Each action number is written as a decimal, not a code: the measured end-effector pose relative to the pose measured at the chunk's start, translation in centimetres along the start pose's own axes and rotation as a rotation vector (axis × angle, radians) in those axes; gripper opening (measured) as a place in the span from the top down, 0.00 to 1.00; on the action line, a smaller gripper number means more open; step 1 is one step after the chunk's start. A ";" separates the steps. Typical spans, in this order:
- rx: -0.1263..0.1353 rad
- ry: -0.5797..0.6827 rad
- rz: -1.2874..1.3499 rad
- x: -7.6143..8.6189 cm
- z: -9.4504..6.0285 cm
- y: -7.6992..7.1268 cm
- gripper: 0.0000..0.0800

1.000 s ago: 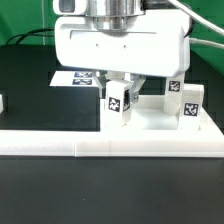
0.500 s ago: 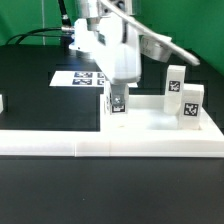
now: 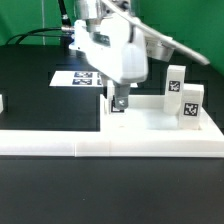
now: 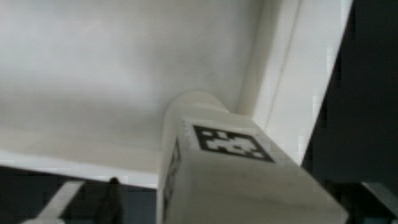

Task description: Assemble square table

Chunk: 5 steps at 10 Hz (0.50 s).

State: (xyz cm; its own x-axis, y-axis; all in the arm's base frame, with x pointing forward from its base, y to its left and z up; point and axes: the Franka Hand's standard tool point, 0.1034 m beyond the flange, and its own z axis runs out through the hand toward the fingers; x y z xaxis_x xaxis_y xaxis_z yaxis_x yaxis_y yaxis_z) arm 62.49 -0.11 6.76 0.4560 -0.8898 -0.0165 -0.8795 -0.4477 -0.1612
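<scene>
The claw [image 3: 119, 99] has turned, now open at a tagged leg post [image 3: 118, 103] over the square slab [image 3: 155, 119].

we see a black desk [image 3: 30, 90] under everything. a long low white border rail [image 3: 60, 143] runs across it near the front, from the exterior view's left edge to its right. behind it, flat on the desk, lies the marker board [image 3: 72, 76], its printed tags partly hidden. a small white block [image 3: 2, 102] sits at the exterior view's left edge. a dark cable [image 3: 40, 33] trails along the back.
</scene>
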 end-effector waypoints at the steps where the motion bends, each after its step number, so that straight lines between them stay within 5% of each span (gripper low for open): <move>1: 0.000 -0.001 -0.123 -0.2 0.0 -0.1 0.22; 5: -0.003 0.000 -0.358 -0.1 0.0 0.0 0.19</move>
State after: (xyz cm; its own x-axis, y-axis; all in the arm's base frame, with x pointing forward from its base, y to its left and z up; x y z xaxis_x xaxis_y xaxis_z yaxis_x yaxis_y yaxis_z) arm 62.47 -0.04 6.72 0.7356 -0.6762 0.0411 -0.6640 -0.7317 -0.1543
